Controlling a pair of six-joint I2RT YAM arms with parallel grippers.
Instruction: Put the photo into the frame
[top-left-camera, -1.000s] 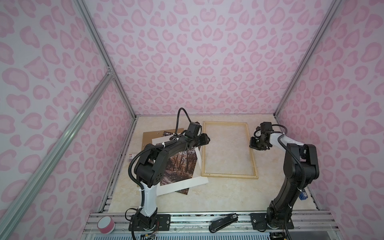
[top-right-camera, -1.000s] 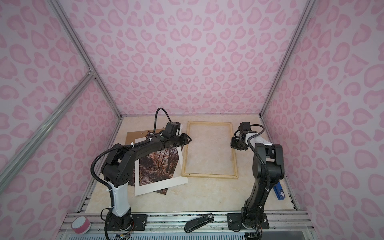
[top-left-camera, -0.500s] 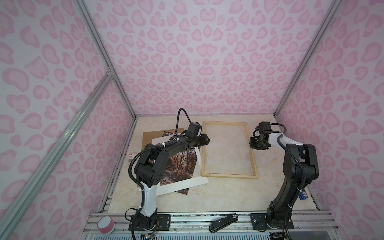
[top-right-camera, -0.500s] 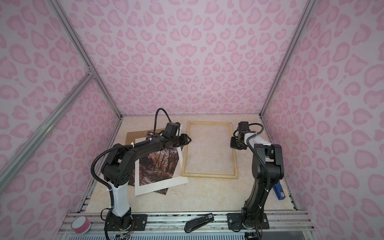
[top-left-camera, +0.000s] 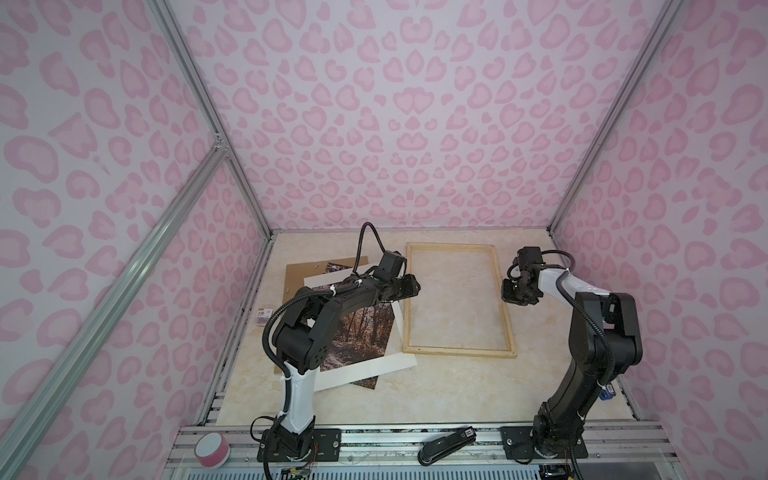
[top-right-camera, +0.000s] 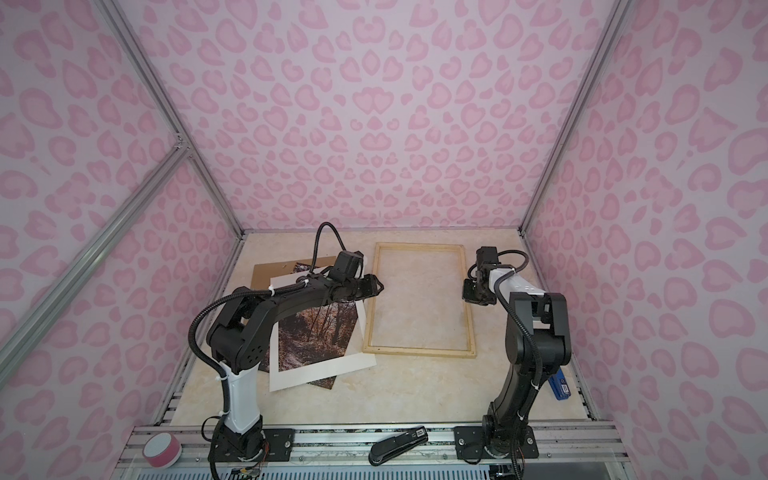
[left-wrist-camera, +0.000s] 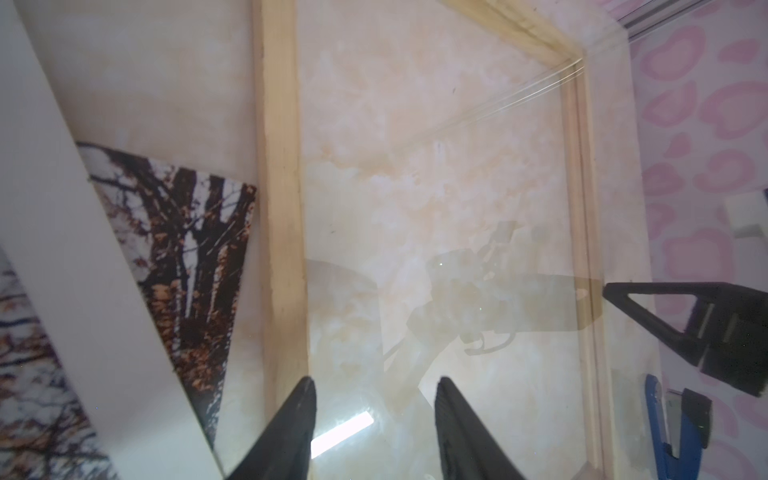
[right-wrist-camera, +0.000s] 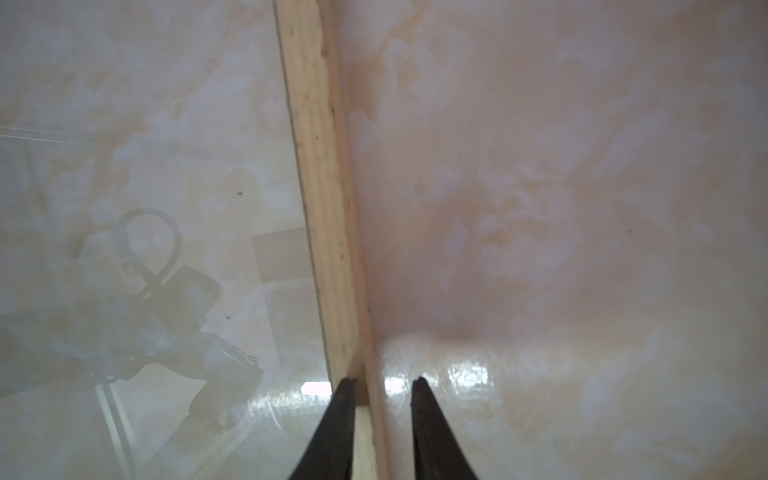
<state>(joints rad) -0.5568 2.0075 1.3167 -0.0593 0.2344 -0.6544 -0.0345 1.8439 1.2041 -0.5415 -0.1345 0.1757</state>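
We see the photo (top-left-camera: 361, 332) lying face up on the bench (top-left-camera: 415, 399), just left of the frame (top-left-camera: 457, 354). It sits under a white mat (top-left-camera: 365, 368) and over a brown board (top-left-camera: 299, 278). The frame lies flat. The left fingers (left-wrist-camera: 293, 428) hang well apart above its left rail, holding nothing. The right fingers (right-wrist-camera: 432, 436) stand narrowly apart astride its right rail's outer edge, gripping nothing.

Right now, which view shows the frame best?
In both top views the frame lies whole, all four rails visible. The left wrist view shows three rails, cropped; the right wrist view only part of one rail.
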